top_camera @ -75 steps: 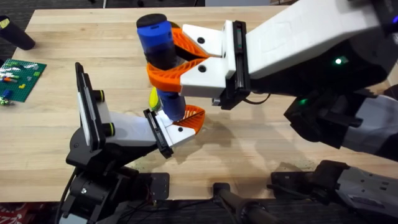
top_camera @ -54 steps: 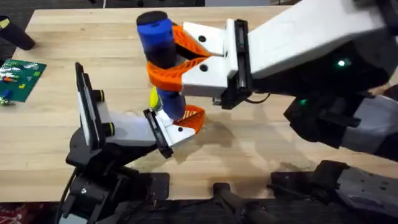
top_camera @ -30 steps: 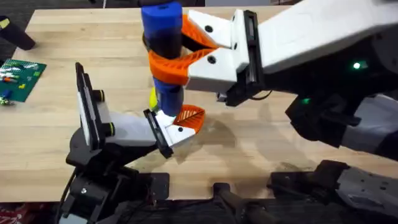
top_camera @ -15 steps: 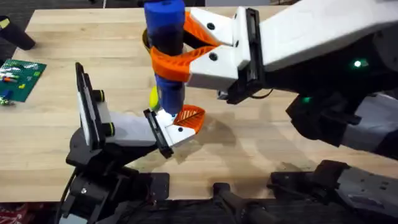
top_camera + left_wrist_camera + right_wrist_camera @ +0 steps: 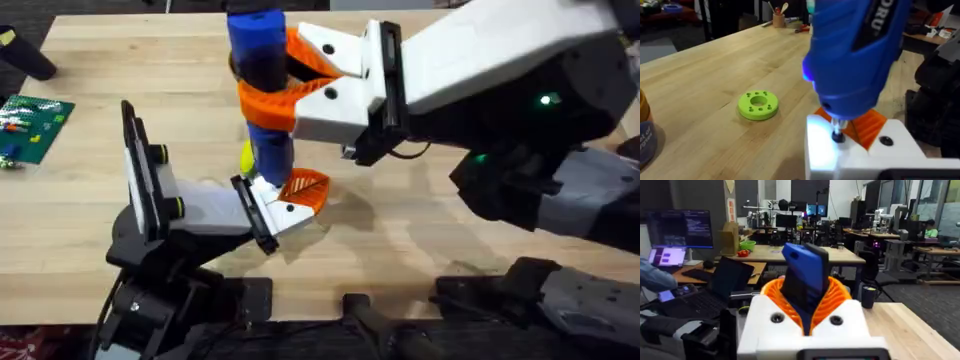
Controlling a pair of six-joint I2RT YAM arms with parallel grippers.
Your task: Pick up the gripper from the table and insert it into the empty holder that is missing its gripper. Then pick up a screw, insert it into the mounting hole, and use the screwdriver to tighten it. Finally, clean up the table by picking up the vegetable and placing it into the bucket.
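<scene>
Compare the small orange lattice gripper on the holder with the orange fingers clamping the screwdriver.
The gripper is small, an open lattice leaf, and holds nothing; the right gripper's fingers are the same ribbed kind, only nearer the camera, and closed around the blue screwdriver. The gripper sits well above the table on the holder; the right gripper's fingers are raised above it. Both are orange on white bases with dark dots.

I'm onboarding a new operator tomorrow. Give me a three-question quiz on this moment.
1. True or false: the right gripper is shut on the screwdriver.
2. Fill in: the ring lying on the table is coloured ____.
3. The screwdriver's tip meets: A) the ring, B) the white base plate of the gripper, C) the bare table.
Key: 1 true; 2 green; 3 B.
</scene>
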